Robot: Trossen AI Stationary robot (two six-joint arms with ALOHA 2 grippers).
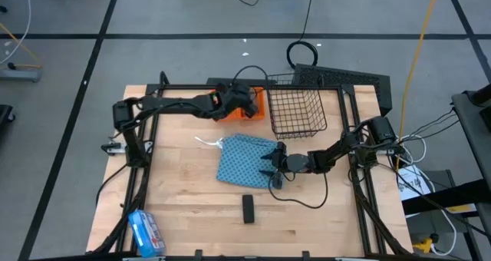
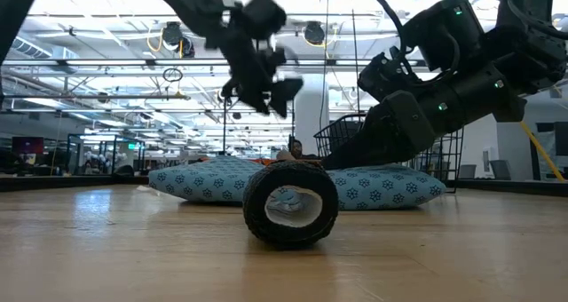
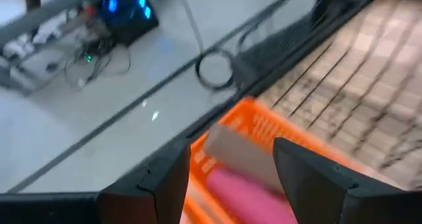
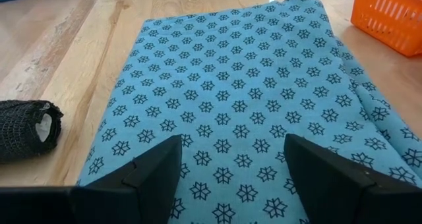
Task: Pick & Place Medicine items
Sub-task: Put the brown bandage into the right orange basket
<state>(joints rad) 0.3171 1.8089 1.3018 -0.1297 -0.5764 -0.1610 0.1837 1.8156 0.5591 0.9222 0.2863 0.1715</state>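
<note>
Your right gripper (image 1: 268, 167) is sitting jaws-wide and empty over the right edge of the blue patterned cloth (image 1: 243, 159) mid-table, and the black roll (image 1: 248, 208) lies just off the cloth toward the front edge of the tabletop, long axis running front-to-back, so that arm's way closer than the other. Your left gripper (image 1: 244, 101) is up over the orange bin (image 1: 256, 107) near the back edge, fingers (image 3: 165, 184) spread with nothing between them, a pink tube (image 3: 247, 194) in the bin below. Watch the cloth edge and the wire basket (image 1: 295, 104); the blue and white packet (image 1: 145, 232) at the front-left corner is well clear.
</note>
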